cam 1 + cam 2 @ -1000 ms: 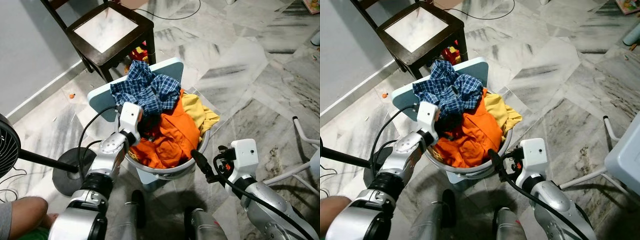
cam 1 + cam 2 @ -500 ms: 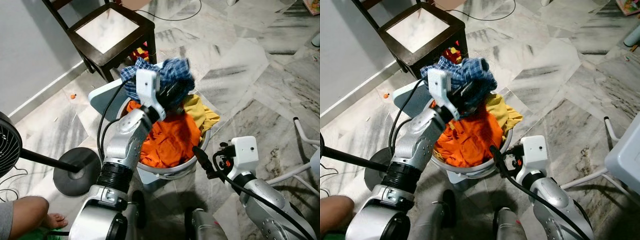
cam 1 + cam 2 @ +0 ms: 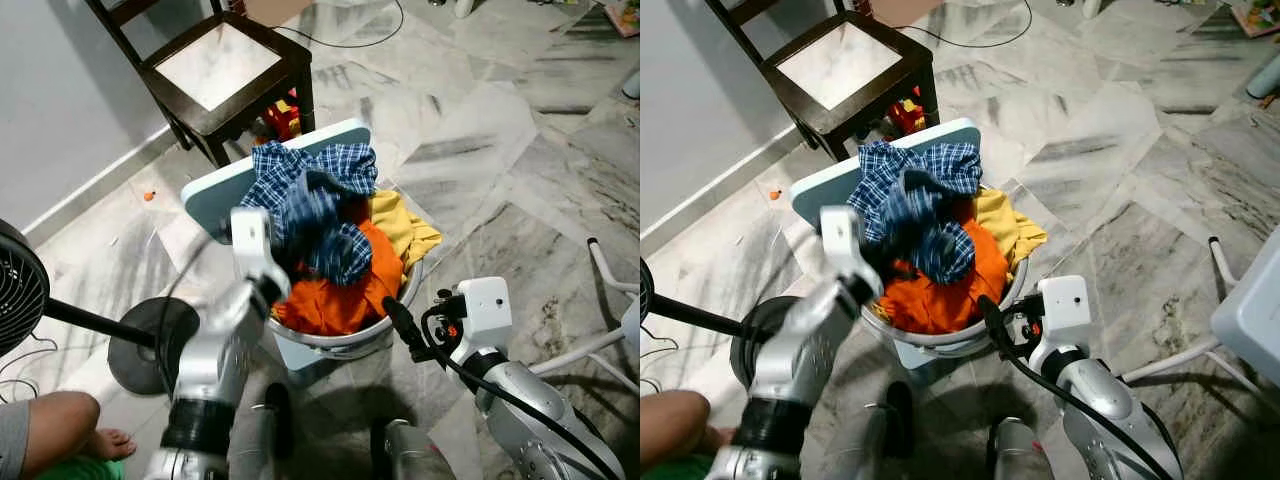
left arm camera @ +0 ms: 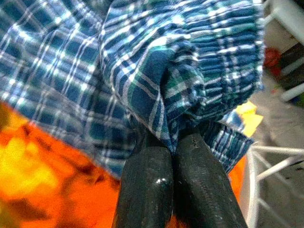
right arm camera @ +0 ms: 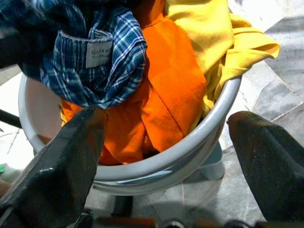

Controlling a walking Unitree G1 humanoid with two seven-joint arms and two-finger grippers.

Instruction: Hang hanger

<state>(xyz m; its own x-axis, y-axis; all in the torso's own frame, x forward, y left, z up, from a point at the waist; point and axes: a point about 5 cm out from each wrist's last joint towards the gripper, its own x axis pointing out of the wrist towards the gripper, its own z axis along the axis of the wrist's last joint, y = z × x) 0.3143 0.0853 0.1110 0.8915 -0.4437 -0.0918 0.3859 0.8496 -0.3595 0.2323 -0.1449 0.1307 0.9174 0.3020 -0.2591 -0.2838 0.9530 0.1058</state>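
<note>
A blue plaid shirt (image 3: 318,198) lies bunched on top of the white laundry basket (image 3: 352,340). Under it are an orange garment (image 3: 345,295) and a yellow one (image 3: 402,226). My left gripper (image 3: 292,262) is at the near left of the pile, its arm blurred by motion. In the left wrist view its fingers (image 4: 143,190) are shut on a fold of the plaid shirt (image 4: 190,80). My right gripper (image 3: 402,328) hovers just outside the basket's near rim, open. Its two fingers (image 5: 61,175) stand wide apart before the basket (image 5: 190,152), holding nothing.
A light blue board (image 3: 232,180) leans behind the basket. A dark wooden chair (image 3: 225,70) stands beyond it, by the wall. A fan's base (image 3: 140,340) and a person's leg (image 3: 50,425) are at the left. White rack legs (image 3: 608,290) are at the right.
My left arm raised the plaid shirt high over the basket, then came down and back toward me, still gripping it. The right arm stayed put.
</note>
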